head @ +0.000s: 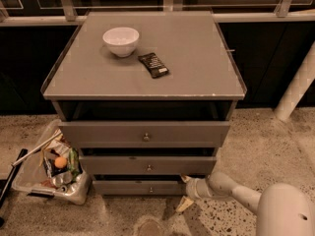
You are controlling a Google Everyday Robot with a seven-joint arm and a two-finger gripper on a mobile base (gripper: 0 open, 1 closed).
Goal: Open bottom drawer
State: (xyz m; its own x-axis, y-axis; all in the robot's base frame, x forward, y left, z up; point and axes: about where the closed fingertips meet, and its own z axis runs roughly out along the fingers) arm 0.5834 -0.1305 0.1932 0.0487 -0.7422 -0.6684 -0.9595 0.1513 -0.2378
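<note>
The bottom drawer (142, 187) is the lowest and narrowest grey front of the cabinet, with a small round knob (150, 189) at its centre. It stands only slightly out from the cabinet. My gripper (185, 191) is low at the drawer's right end, just above the floor, on a white arm reaching in from the lower right. Its fingers are spread open. The upper fingertip (185, 179) is by the drawer's top right corner and the lower one (183, 204) is near the floor. It holds nothing and is well right of the knob.
The middle drawer (147, 165) and top drawer (145, 133) sit above. A white bowl (121, 41) and a dark packet (153, 65) lie on the cabinet top. A clear bin of rubbish (51, 168) stands on the floor at left. A white post (298, 90) rises at right.
</note>
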